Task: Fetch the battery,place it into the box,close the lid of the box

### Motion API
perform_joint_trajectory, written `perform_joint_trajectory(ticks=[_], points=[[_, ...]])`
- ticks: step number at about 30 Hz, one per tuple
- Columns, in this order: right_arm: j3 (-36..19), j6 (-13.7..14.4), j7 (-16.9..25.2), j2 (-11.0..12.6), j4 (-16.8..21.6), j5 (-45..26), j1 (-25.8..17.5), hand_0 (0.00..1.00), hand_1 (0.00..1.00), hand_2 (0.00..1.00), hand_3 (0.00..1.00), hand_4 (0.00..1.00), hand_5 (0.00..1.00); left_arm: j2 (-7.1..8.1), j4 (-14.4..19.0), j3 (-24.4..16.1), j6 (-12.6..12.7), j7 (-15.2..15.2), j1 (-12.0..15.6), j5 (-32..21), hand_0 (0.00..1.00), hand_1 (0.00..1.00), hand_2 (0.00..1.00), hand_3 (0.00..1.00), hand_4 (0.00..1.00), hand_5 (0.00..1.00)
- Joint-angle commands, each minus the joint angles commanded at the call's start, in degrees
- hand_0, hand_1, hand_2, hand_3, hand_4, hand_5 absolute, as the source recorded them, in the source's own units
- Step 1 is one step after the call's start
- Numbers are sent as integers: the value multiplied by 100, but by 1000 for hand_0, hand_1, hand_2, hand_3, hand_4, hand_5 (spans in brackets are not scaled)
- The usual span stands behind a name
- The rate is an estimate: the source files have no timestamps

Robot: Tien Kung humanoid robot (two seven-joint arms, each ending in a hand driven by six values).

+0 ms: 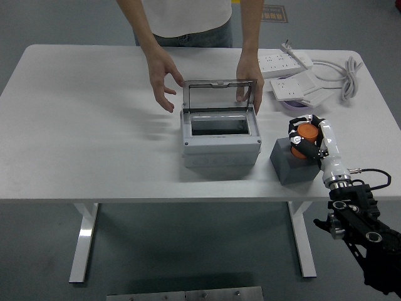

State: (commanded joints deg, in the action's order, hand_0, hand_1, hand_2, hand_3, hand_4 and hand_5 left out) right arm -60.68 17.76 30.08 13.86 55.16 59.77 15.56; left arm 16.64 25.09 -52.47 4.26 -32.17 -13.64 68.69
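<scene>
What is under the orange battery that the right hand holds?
A dark grey block lies directly under the orange battery. The battery's lower end shows below the right hand's fingers.
</scene>
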Motion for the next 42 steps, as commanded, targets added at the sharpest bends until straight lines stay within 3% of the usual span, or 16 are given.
perform_joint_trajectory(ticks=[3,4,9,10,22,27,32,42], points=[[-17,4,-3,3,42,16,8,223,260,299,346,137,2,2,1,5,18,9,-2,-14,632,698,573,541,500,2],[-25,7,-8,3,58,34,10,186,245,286,329,71,2,3,1,5,23,11,-3,-17,632,698,573,541,500,2],[-62,61,-69,7,167,209,10,186,245,286,329,71,2,12,2,8,59,22,1,-33,632,698,573,541,500,2],[-69,75,-76,10,194,241,10,144,205,268,313,2,19,13,3,6,64,20,4,-31,632,698,573,541,500,2],[-139,222,-196,72,475,705,100,120,187,257,302,2,2,23,11,-11,128,19,19,-27,632,698,573,541,500,2],[-274,160,-697,251,897,1549,191,120,187,257,302,2,2,42,15,2,157,16,29,-60,632,698,573,541,500,2],[-241,-71,-1268,506,1273,2543,335,118,193,253,300,3,2,63,17,17,175,4,37,-91,632,698,573,541,500,2],[416,-714,-2419,703,1344,4250,1044,95,181,236,285,2,23,104,23,49,203,-13,66,-157,632,698,573,541,500,2]])
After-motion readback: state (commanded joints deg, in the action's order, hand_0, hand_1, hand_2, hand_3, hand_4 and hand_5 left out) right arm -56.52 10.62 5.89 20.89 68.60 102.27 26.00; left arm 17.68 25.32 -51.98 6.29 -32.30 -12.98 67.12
